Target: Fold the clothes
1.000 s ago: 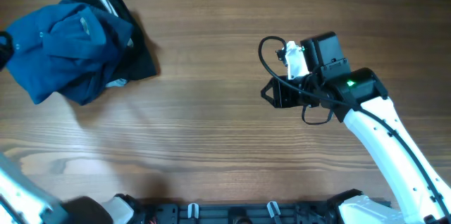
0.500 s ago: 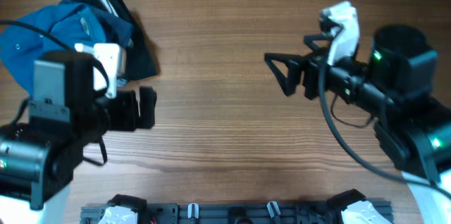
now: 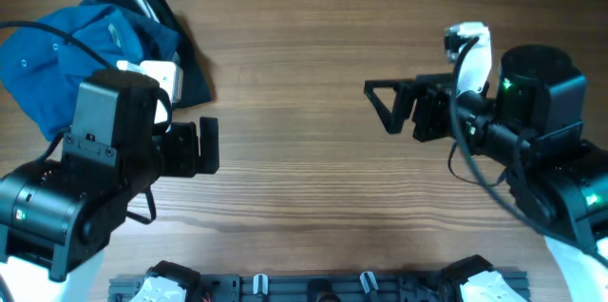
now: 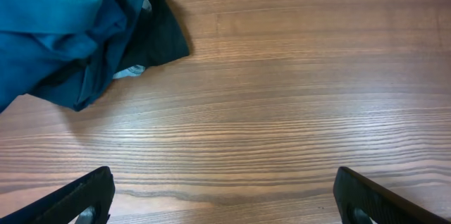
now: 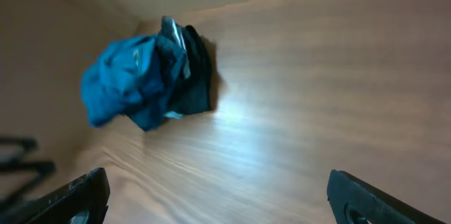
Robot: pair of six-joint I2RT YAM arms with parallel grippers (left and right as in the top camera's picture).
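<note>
Lying in a crumpled heap at about ten o'clock on the wooden table (image 3: 304,27), the clothes (image 3: 47,50) are unfolded. A blue garment is bunched on top, a dark, almost black piece shows along the heap's three o'clock edge, and a bit of pale cloth peeks out near its five o'clock corner. The heap lies free of both grippers. The left gripper (image 3: 207,145) hangs over the table at about eight o'clock, pointing toward three o'clock, and its arm's bulky black body hides the heap's lower right part from the overhead camera. In the left wrist view its fingers (image 4: 84,196) sit at the bottom corners, spread wide with only wood between them. The heap fills that view's eleven o'clock corner, apart from both fingers. The right gripper (image 3: 380,104) hovers at about three o'clock on the table, pointing toward nine o'clock, well apart from the clothes. Its fingers (image 5: 77,196) are likewise spread wide and pinch nothing. The right wrist view looks across the wood to the blue heap at ten o'clock, slightly blurred. The two grippers face each other across the table's middle.
</note>
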